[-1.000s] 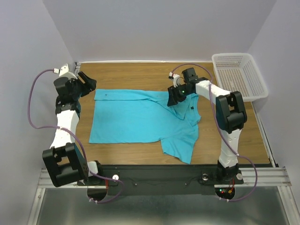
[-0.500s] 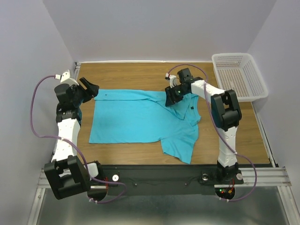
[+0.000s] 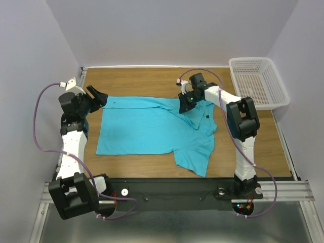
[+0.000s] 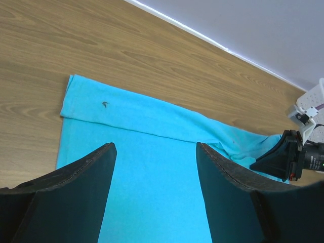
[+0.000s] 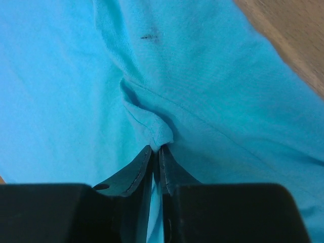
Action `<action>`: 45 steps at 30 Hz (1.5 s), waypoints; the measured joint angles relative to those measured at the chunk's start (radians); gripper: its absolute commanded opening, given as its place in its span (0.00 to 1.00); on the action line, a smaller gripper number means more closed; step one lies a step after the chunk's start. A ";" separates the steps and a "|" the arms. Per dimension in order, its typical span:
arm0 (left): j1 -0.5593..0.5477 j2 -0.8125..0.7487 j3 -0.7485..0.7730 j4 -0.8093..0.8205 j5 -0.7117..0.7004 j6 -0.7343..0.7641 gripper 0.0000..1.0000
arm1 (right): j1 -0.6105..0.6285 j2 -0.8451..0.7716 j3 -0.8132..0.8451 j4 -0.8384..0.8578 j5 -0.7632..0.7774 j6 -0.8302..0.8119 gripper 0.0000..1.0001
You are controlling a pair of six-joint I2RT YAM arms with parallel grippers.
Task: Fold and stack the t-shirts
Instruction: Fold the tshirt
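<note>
A turquoise t-shirt [image 3: 147,129] lies partly folded on the wooden table, its body flat to the left and a sleeve hanging toward the front right. My right gripper [image 3: 185,105] is down at the shirt's top right part, shut on a pinched fold of turquoise cloth [image 5: 161,134]. The left gripper [image 3: 101,96] hovers at the shirt's upper left corner, open, with nothing between its fingers [image 4: 91,172]. In the left wrist view the t-shirt [image 4: 152,152] spreads below the jaws, a small dark mark [image 4: 104,105] near its top edge.
A white mesh basket [image 3: 258,81] stands at the back right corner of the table [image 3: 152,78]. Grey walls close in on the left, back and right. A black rail runs along the near edge.
The right gripper has closed onto a fold of the shirt near its collar side. The left arm has swung slightly toward the shirt's upper left corner.
</note>
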 measured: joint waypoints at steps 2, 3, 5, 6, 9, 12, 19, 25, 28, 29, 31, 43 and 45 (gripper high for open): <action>0.000 0.000 0.000 0.000 0.001 0.000 0.75 | 0.006 0.000 0.000 -0.001 0.006 -0.003 0.12; 0.000 0.000 0.000 0.000 0.001 0.000 0.75 | 0.009 -0.001 0.000 -0.002 0.009 -0.007 0.12; 0.000 0.000 0.000 0.000 0.002 0.000 0.75 | 0.018 -0.006 -0.002 -0.002 0.016 -0.016 0.12; 0.000 0.000 0.000 -0.001 0.002 0.000 0.75 | 0.020 -0.010 -0.003 -0.003 0.017 -0.019 0.11; 0.000 0.000 0.000 -0.001 0.005 0.000 0.75 | 0.038 -0.028 -0.007 -0.007 0.022 -0.034 0.10; 0.000 0.000 0.000 -0.001 0.008 0.000 0.75 | 0.060 -0.061 -0.029 -0.007 0.025 -0.053 0.10; 0.000 0.000 0.000 -0.001 0.011 0.000 0.75 | 0.114 -0.125 -0.084 -0.011 0.029 -0.111 0.10; 0.000 0.000 0.000 -0.001 0.018 0.000 0.75 | 0.147 -0.126 -0.119 -0.025 0.053 -0.170 0.28; 0.000 0.000 0.000 -0.001 0.021 0.000 0.75 | 0.161 -0.126 -0.129 -0.035 0.060 -0.193 0.43; 0.000 0.000 0.000 -0.001 0.023 0.000 0.75 | 0.164 -0.126 -0.130 -0.039 0.061 -0.201 0.46; 0.000 0.000 0.000 -0.001 0.024 0.000 0.75 | 0.169 -0.129 -0.134 -0.048 0.060 -0.215 0.52; 0.000 0.009 0.000 0.000 0.035 0.000 0.75 | -0.003 -0.221 -0.042 -0.039 0.085 -0.138 0.54; 0.000 0.022 0.000 0.003 0.041 -0.001 0.75 | -0.096 -0.213 -0.028 -0.008 0.124 -0.090 0.56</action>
